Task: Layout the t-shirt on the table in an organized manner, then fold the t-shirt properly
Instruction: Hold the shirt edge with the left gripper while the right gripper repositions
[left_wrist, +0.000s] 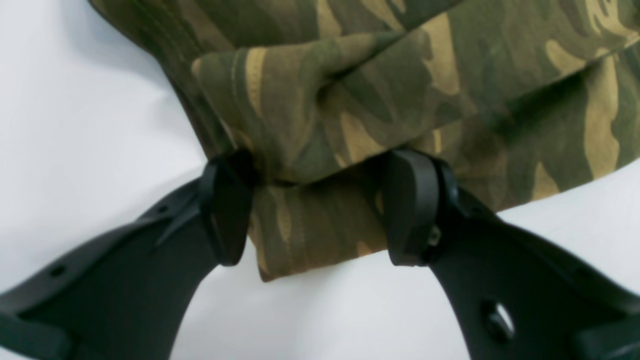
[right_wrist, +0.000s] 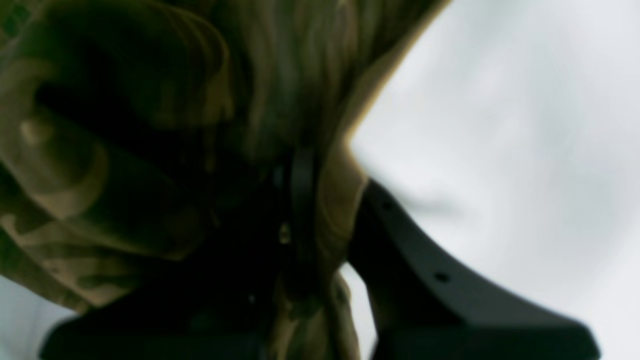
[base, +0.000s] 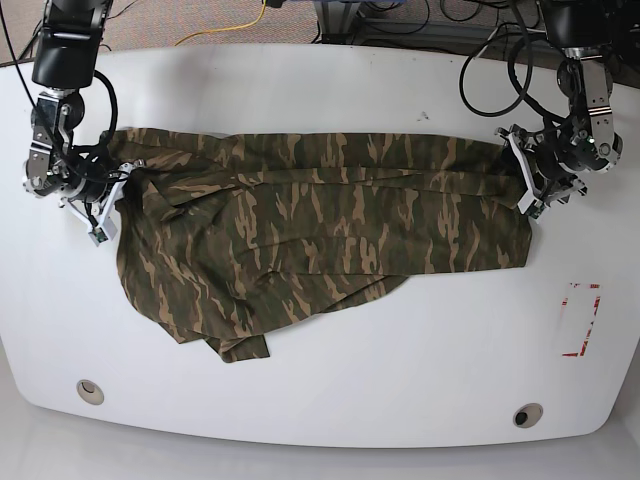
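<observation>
The camouflage t-shirt (base: 310, 215) lies spread and wrinkled across the white table (base: 320, 390), long side running left to right, one corner hanging toward the front (base: 240, 345). At the view's right end, my left gripper (base: 532, 188) sits on the shirt's edge. In the left wrist view its fingers (left_wrist: 225, 215) stand wide apart, so the left gripper (left_wrist: 320, 210) is open, straddling a folded edge of t-shirt (left_wrist: 320, 125). At the view's left end, my right gripper (base: 100, 212) is shut on bunched t-shirt (right_wrist: 150, 150); the blurred right gripper (right_wrist: 335, 220) pinches cloth.
A red tape outline (base: 581, 320) marks the table at the front right. Two round grommet holes (base: 90, 391) (base: 527, 415) sit near the front edge. Cables (base: 400, 25) run along behind the table's far edge.
</observation>
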